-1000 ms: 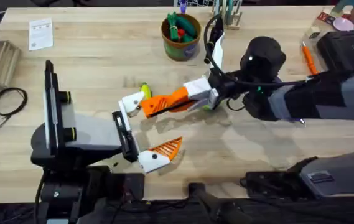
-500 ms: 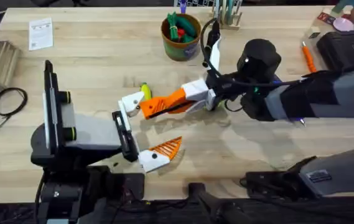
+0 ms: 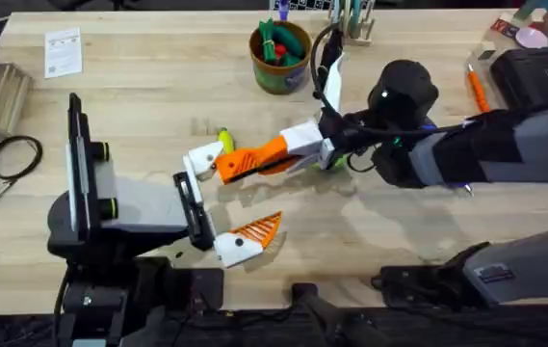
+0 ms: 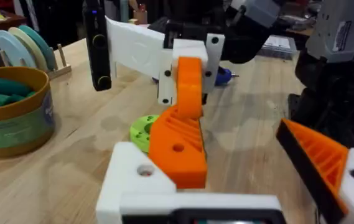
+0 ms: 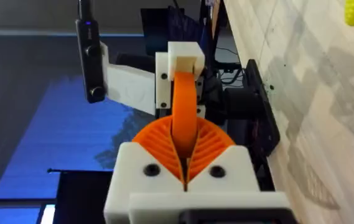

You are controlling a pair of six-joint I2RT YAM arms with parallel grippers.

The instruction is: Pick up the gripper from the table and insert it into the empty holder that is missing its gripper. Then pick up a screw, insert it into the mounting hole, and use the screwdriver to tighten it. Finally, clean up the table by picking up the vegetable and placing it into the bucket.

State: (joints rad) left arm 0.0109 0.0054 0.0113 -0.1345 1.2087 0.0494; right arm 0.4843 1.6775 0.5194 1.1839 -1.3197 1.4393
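The orange ribbed gripper [image 3: 252, 160] is clamped in my right gripper [image 3: 291, 150], which is shut on its thin end. Its thick end rests against the white empty holder [image 3: 200, 159], the far finger mount of my left gripper [image 3: 223, 202]. In the left wrist view the orange gripper [image 4: 178, 140] lies along that holder [image 4: 134, 182]. My left gripper is open; its other finger carries an orange pad [image 3: 258, 229]. The yellow vegetable [image 3: 223, 142] lies just beyond the holder. The olive bucket [image 3: 279, 67] stands at the back centre with toy vegetables inside. A blue tip [image 4: 224, 76] shows behind the right gripper.
A green holed disc [image 4: 142, 130] lies on the table under the right gripper. An orange pen [image 3: 476, 89] and a black case [image 3: 543, 77] sit at the right. At the left are a coiled black cable [image 3: 13, 154] and a paper card [image 3: 63, 50].
The right arm's wrist has shifted very slightly; the orange gripper stays pressed at the holder. The left arm has not moved.
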